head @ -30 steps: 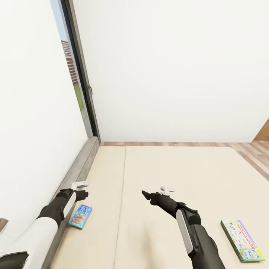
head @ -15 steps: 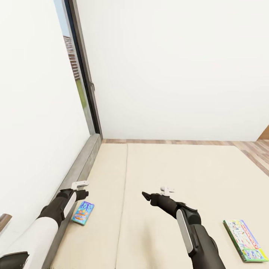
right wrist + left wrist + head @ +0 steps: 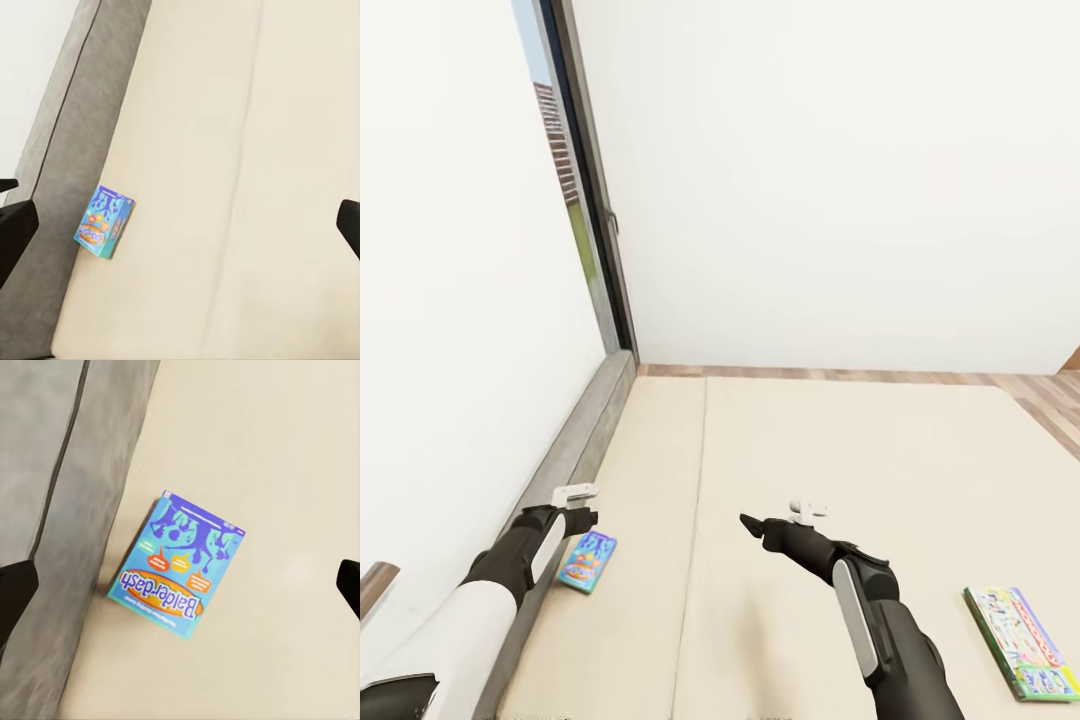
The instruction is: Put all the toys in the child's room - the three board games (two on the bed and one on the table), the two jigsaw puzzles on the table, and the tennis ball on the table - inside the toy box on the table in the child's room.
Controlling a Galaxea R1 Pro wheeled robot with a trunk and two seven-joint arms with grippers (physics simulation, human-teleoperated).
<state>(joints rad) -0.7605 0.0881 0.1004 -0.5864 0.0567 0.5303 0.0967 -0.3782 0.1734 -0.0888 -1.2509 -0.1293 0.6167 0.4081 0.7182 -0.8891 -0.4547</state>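
Two board games lie flat on the beige bed [image 3: 840,460]. The small blue one [image 3: 587,561] sits next to the grey headboard [image 3: 575,450], just below and right of my left gripper [image 3: 582,519]. It fills the middle of the left wrist view [image 3: 176,567] between the widely spread fingers, and also shows in the right wrist view [image 3: 105,221]. A larger white game with green edges and red lettering [image 3: 1020,640] lies on the mattress right of my right forearm. My right gripper [image 3: 752,523] hovers open over bare mattress at the bed's middle. Both grippers hold nothing.
A white wall [image 3: 830,180] stands behind the bed, with a dark-framed window [image 3: 585,200] at the left. A strip of wooden floor [image 3: 920,377] runs between the bed's far edge and the wall. A brown edge [image 3: 374,583] shows at the lower left.
The whole view has shifted: bed, window and both games slide slightly right and up in the picture as the camera moves. Both arms keep the same pose.
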